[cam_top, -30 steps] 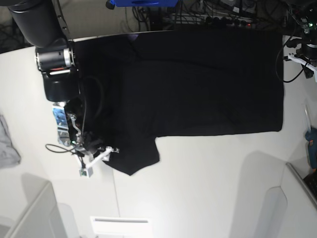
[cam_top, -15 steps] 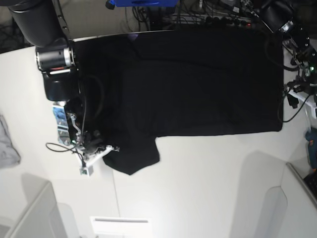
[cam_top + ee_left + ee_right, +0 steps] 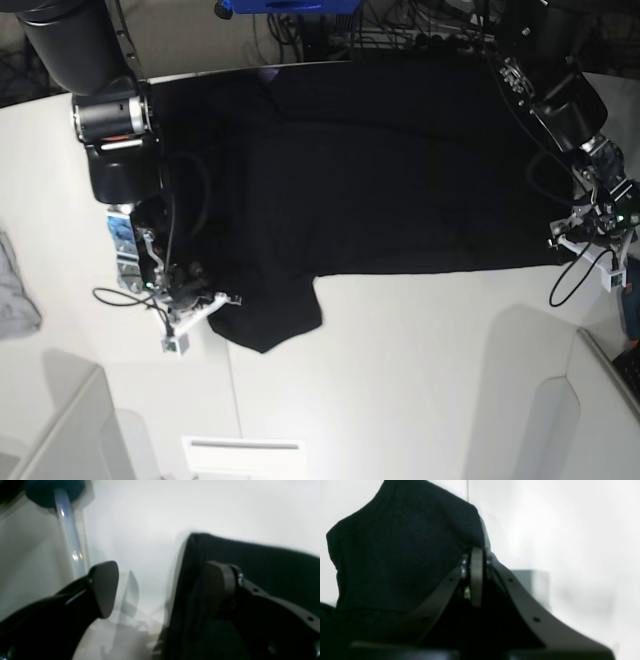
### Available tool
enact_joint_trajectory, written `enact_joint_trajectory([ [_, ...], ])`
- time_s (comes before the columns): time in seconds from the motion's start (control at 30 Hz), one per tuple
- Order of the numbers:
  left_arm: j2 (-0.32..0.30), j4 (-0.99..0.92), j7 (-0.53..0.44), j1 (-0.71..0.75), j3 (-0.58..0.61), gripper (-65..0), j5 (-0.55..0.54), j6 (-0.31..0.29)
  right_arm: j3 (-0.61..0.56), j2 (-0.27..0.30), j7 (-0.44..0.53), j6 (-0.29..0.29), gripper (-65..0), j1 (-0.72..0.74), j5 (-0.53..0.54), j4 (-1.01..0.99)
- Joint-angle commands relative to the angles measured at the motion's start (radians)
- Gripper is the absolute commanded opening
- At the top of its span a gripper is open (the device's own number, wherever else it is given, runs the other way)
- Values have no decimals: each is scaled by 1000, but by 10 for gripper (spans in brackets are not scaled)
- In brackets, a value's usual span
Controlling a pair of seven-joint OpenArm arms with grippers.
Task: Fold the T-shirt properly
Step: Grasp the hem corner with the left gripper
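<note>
Right wrist view: the fingers (image 3: 476,577) of the right gripper (image 3: 476,580) are pressed together on the edge of the black sleeve of the T-shirt (image 3: 402,555), which rises above them against the white worktop (image 3: 570,542). Left wrist view: the fingers (image 3: 103,587) of the left gripper (image 3: 162,590) stand wide apart, one over bare worktop, the other over the cloth, with the shirt's hem corner (image 3: 197,555) between them; the picture is blurred, and a clear tube with a dark blue cap (image 3: 67,530) stands at upper left. Base view: the T-shirt (image 3: 400,170) lies spread flat across the far half of the worktop (image 3: 400,380), reaching from near its left side to its right edge, one sleeve pointing toward the near edge at lower left. The right gripper (image 3: 190,305) sits at that sleeve; the left gripper (image 3: 590,235) sits at the shirt's near right corner. Only the base view shows the small grey cloth (image 3: 15,290) at the left edge and a blue object (image 3: 285,5) beyond the far edge. No brand, label or writing can be read in any view.
</note>
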Motion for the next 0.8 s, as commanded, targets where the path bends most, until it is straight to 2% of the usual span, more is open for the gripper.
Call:
enact_joint_trajectory([
  [0.0, -16, -6, -18, -38, 2, -148, -4, -2, 1, 6, -15, -1, -650, 22, -6, 9],
  [0.07, -16, -52, -23, -67, 2, -148, -3, -2, 1, 6, -15, -1, -650, 22, -6, 9],
  [0.2, -16, -132, -95, -86, 3, -148, 1, -2, 1, 8, -15, -1, -650, 21, -7, 9],
  [0.37, -13, -215, -104, -80, 3, -151, 1, -2, 0, 9, -14, -1, -650, 21, -9, 9],
  [0.4, -13, -219, -104, -76, 3, -169, -1, -2, 0, 9, -14, -1, -650, 21, -9, 9],
  [0.43, -13, -221, -107, -76, 3, -199, -1, -2, 0, 9, -14, -1, -650, 21, -9, 9],
  [0.53, -11, -226, -155, -73, 7, -370, -1, -2, 0, 9, -11, -1, -650, 19, -11, 9],
  [0.67, -11, -221, -173, -40, 131, -614, -10, -2, 0, 13, -9, -1, -650, 18, -11, 9],
  [0.7, -11, -219, -173, -35, 155, -650, -10, -2, 0, 14, -9, -1, -650, 18, -11, 10],
  [0.77, -11, -218, -173, -33, 155, -650, -10, -2, 0, 22, -7, -1, -650, 18, -11, 12],
])
